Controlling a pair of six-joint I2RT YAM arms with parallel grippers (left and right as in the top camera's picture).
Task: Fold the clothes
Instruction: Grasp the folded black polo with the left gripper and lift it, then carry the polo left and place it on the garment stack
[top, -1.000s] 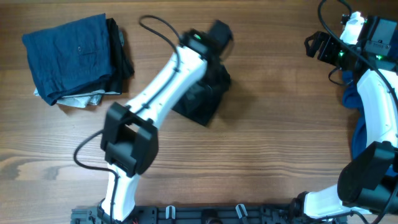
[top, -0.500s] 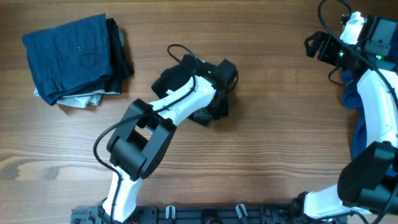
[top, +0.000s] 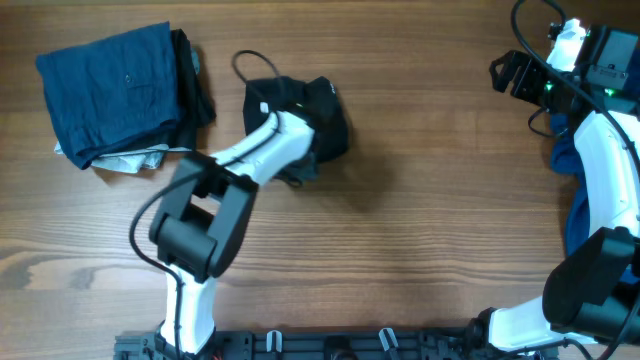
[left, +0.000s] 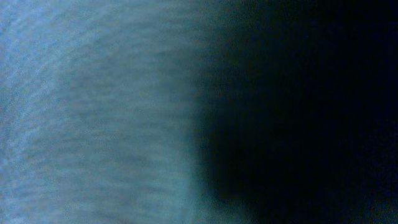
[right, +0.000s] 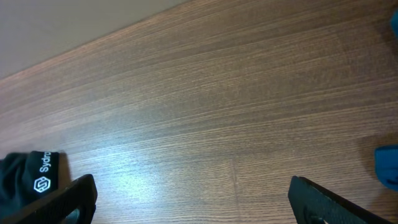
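One black shirt lies bunched in the upper middle of the overhead frame, on the wooden bench. The left arm reaches across it from the lower left. The left tool is buried in the dark cloth, so I cannot tell whether its fingers are apart or together. The left wrist view is filled with blurred fabric close to the lens, pale grey-blue on the left half and black on the right

One folded pile sits in the upper left corner, apart from the shirt. It has a dark blue garment on top, a black layer along its right edge and a pale scrap showing beneath. One loose blue cloth lies at the right edge, partly behind the right arm

The right tool hangs at the upper right of the overhead frame, its two fingers spread wide over bare bench. Its wrist view shows black cloth with a white logo at the lower left corner and a bit of blue at the right edge
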